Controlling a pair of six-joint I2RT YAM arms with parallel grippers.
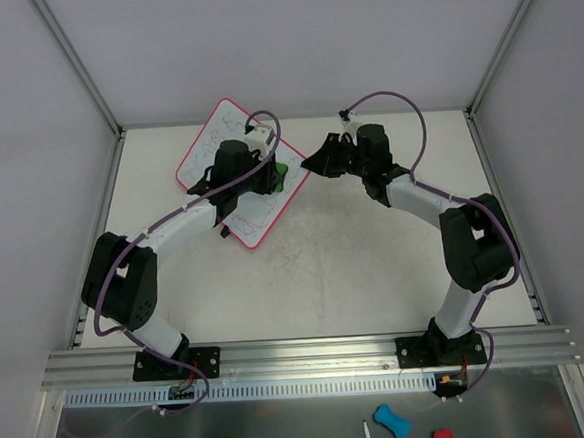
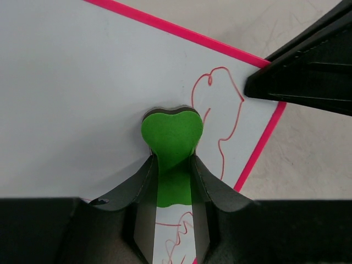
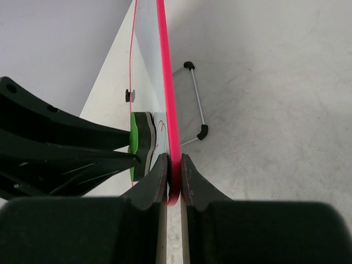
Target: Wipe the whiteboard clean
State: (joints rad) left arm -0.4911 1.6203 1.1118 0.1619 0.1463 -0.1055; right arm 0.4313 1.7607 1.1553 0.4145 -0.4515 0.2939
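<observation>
Clearly, the whiteboard (image 1: 221, 132), a flat square white panel with rounded corners and a thin pink-red rim, sits on the far left part of the pale table (image 1: 355, 265), turned like a diamond. The right gripper (image 3: 173, 163) is clamped on the rim at the board's right corner, with one black finger on each face. The left gripper (image 2: 173, 160) is closed on a small green eraser (image 2: 171, 131), which touches the white surface near that same corner. Thin red scribbled lines (image 2: 223, 104) run just beside the eraser. I judge the board to be light, stiff and smooth, so it would slide or turn easily under rubbing. The rim is the good place to hold it, because a grip there covers no writing. In the top view the left arm hides the middle of the board, so I cannot say how many lines are there. A thin metal wire piece (image 3: 196, 102) with black end caps shows behind the board. I cannot tell whether it is attached, or whether the board lies flat or leans on it.
</observation>
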